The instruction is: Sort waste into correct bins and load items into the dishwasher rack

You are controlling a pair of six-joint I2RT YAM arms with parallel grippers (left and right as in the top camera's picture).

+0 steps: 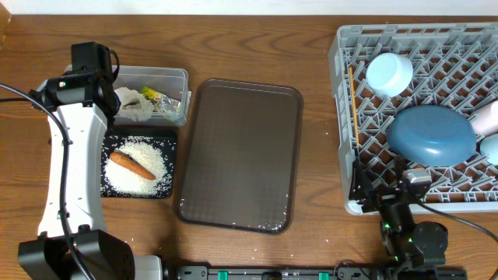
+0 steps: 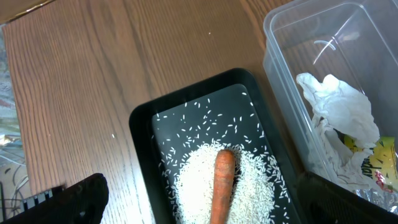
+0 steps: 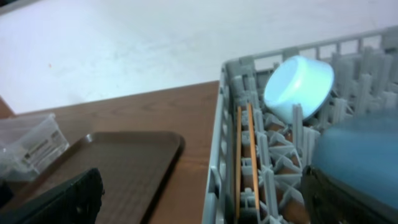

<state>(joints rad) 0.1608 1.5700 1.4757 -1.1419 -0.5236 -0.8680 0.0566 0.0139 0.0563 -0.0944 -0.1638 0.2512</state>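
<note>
The black tray (image 1: 170,140) holds rice (image 1: 152,167) and the carrot (image 1: 131,164). The clear tub (image 1: 175,78) behind it holds wrappers (image 1: 134,105) and the yellow-green packet (image 1: 152,96). My left gripper (image 2: 211,202) is open and empty above the tray (image 2: 140,124), its fingers well above the carrot (image 2: 222,183). The rack (image 1: 346,47) holds the blue plate (image 1: 432,134), light-blue bowl (image 1: 389,72), chopsticks (image 1: 352,101) and a white cup (image 1: 486,117). My right gripper (image 3: 205,205) is open and empty at the rack's near left corner (image 3: 221,143).
The large dark brown serving tray (image 1: 241,155) lies between the bins and the rack. A few rice grains lie on the wood near the table's front edge (image 1: 144,243). The left arm (image 1: 70,155) stretches along the table's left side.
</note>
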